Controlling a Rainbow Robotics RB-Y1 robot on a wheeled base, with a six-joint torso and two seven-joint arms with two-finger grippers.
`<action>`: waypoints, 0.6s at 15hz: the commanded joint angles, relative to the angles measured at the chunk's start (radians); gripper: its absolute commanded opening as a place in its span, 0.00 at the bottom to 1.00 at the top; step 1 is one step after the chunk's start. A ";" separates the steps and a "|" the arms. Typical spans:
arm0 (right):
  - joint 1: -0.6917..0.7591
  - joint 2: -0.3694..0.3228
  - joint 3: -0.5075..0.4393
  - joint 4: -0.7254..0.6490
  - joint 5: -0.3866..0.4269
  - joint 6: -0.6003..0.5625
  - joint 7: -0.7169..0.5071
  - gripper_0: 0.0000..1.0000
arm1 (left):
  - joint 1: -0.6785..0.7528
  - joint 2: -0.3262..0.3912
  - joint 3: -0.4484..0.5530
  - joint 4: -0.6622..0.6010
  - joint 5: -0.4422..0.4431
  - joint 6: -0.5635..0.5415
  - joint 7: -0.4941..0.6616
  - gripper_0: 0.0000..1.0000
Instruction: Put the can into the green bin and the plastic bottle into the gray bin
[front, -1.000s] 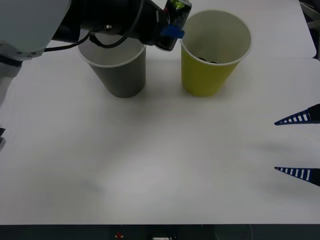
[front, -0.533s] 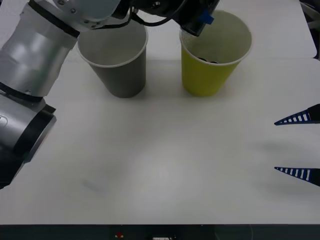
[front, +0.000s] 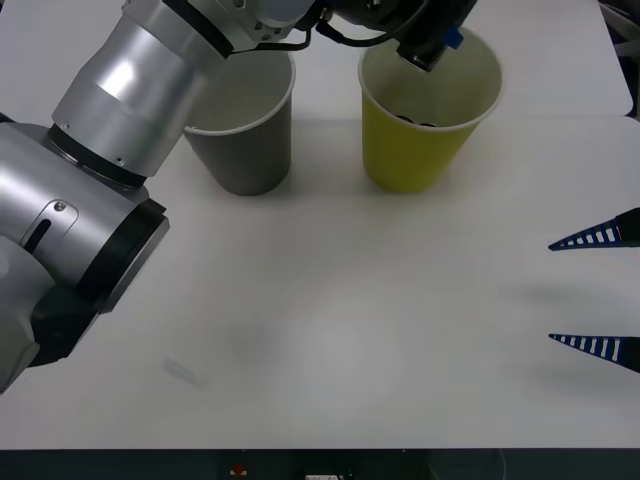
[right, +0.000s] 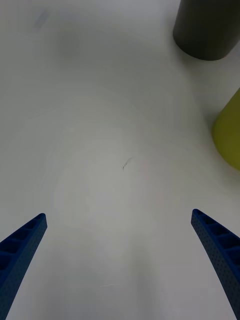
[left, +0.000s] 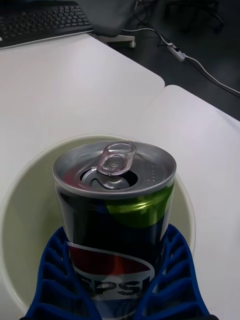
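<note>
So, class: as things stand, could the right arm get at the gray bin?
Probably yes. The right gripper waits open at the table's right edge, with bare table between it and the gray bin. But the left arm stretches above that bin, so crowding seems likely.

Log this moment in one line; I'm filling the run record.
left pincer: holding can over green cup | right pincer: open, idle at right | gray cup: upright

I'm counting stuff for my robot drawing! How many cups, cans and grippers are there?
Cups: 2, the gray bin and the green bin.
Cans: 1, the can, held by the left gripper above the green bin.
Grippers: 2, the left gripper and the right gripper, open by the table's right edge.
Total: 5
</note>
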 joint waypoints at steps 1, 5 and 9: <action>0.000 0.000 0.000 0.000 0.000 0.000 0.000 1.00 | 0.001 -0.001 0.000 0.000 -0.005 0.000 -0.013 0.67; 0.000 0.000 0.000 0.000 0.000 0.000 0.000 1.00 | 0.005 0.000 0.000 0.000 -0.002 0.000 -0.039 1.00; 0.000 0.000 0.000 0.000 0.000 0.000 0.000 1.00 | 0.024 0.020 0.017 -0.012 0.018 0.002 -0.102 1.00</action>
